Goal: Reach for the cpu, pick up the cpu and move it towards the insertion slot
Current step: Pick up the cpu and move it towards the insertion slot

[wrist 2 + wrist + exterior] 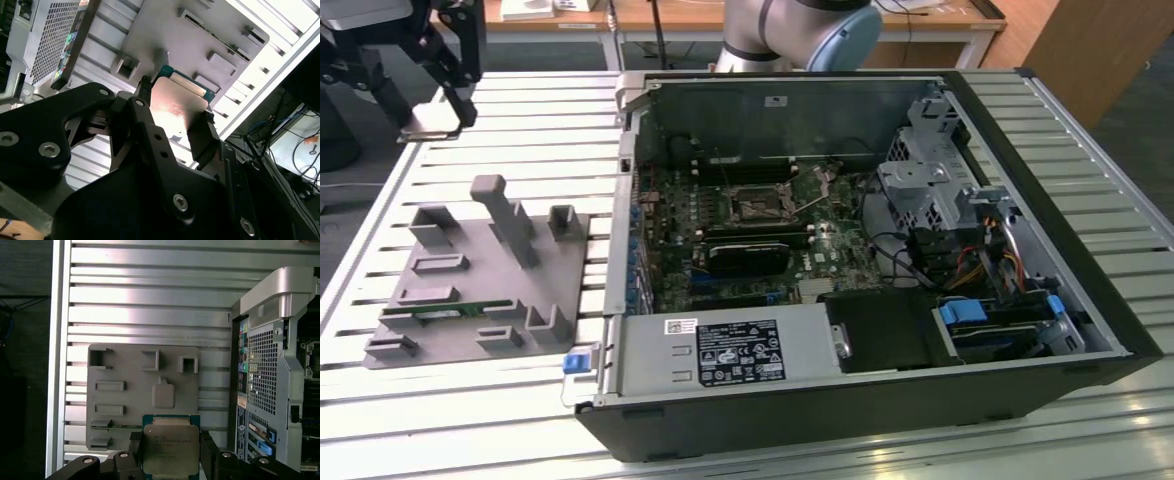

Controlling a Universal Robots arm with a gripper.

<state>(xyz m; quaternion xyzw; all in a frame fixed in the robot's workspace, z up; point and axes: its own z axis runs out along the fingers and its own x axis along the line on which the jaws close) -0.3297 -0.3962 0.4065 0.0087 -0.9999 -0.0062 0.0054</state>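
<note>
I have the cpu (170,449) pinched by two opposite edges between my fingers (134,456), which are clenched on it; it sits at the bottom centre of the first wrist view, lifted clear above the grey moulded tray (125,375). In the second wrist view the same chip (177,106) is in the middle of the frame, its flat metal top catching a warm glare, with a thin green board edge showing along its far side. Seen straight on, it is a small square with a dull silver lid, printed lettering I leave unread, and a green rim around it.

So reaching and picking up look done; the carry is what remains. In the exterior view my gripper (434,125) hangs at the upper left of the frame, above the slatted tabletop (494,150) and beyond the tray (480,275). The insertion slot (758,206) lies inside the open computer case (881,400), near the frame's centre, well apart from me. Its dark centre looks unoccupied.
</note>
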